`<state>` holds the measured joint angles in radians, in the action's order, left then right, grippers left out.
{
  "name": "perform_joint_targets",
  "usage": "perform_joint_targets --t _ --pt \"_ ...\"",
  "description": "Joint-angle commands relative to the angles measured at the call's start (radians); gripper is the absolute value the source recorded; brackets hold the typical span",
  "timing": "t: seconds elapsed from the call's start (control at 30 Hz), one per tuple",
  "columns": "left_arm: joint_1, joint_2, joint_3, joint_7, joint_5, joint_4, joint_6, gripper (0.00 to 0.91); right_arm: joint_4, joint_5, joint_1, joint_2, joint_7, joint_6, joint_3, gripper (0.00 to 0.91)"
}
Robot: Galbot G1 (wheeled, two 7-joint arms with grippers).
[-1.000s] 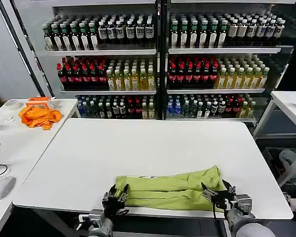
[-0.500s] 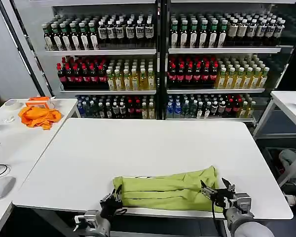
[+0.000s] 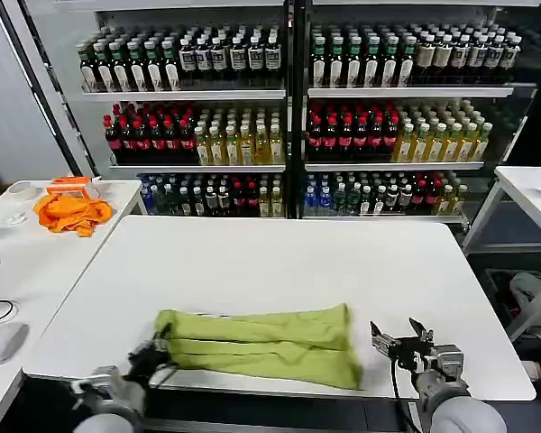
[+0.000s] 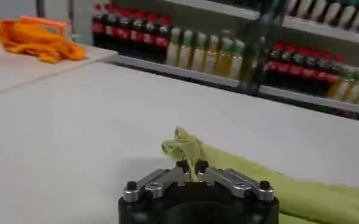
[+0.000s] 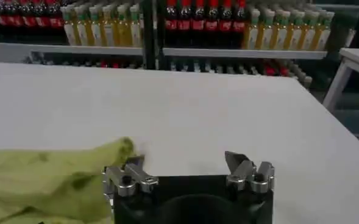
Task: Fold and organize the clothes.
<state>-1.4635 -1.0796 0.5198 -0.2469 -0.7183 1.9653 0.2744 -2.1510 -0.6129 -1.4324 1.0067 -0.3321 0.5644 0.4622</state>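
Observation:
The lime T-shirt (image 3: 261,343) lies folded into a long band along the near edge of the white table (image 3: 270,262). My left gripper (image 3: 158,347) is shut on the shirt's left end, and a bunched corner of the shirt (image 4: 182,146) rises between its fingertips (image 4: 191,165). My right gripper (image 3: 398,336) stands open just right of the shirt's right end, with bare table between its fingers. In the right wrist view that gripper (image 5: 185,161) has the shirt's end (image 5: 57,173) beside one finger, not held.
An orange cloth (image 3: 70,213) and an orange box lie on a side table at the far left. A cable and a grey mouse (image 3: 4,341) rest nearer on that table. Shelves of bottles (image 3: 298,108) stand behind. Another white table (image 3: 532,194) is at the right.
The shirt has slid to the left along the near edge with my left gripper pulling it. My right gripper still stands open beside the right end.

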Motion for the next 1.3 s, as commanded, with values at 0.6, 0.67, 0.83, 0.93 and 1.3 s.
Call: perform_joint_targets --t 0.6,0.67,0.83,0.93,1.3 --pt "0.193 -0.118 -0.202 0.052 -0.655 0.179 0.079 0.02 0.03 -0.004 0.03 -0.033 0.006 -0.011 -0.015 0.907" --pt "0.211 -0.14 -0.26 0.051 -0.63 0.167 0.078 0.02 0.032 -0.005 0.037 -0.034 0.007 -0.011 -0.015 0.907" --pt "0.243 -0.178 -0.374 0.043 -0.583 0.131 0.076 0.02 0.041 -0.009 0.05 -0.04 0.007 -0.011 -0.015 0.907" --pt "0.257 -0.198 -0.42 0.039 -0.555 0.091 0.072 0.02 0.043 -0.01 0.055 -0.039 0.007 -0.011 -0.015 0.907" --pt "0.304 -0.232 -0.491 0.027 -0.454 -0.051 0.074 0.907 0.052 -0.011 0.07 -0.03 0.006 -0.011 -0.022 0.907"
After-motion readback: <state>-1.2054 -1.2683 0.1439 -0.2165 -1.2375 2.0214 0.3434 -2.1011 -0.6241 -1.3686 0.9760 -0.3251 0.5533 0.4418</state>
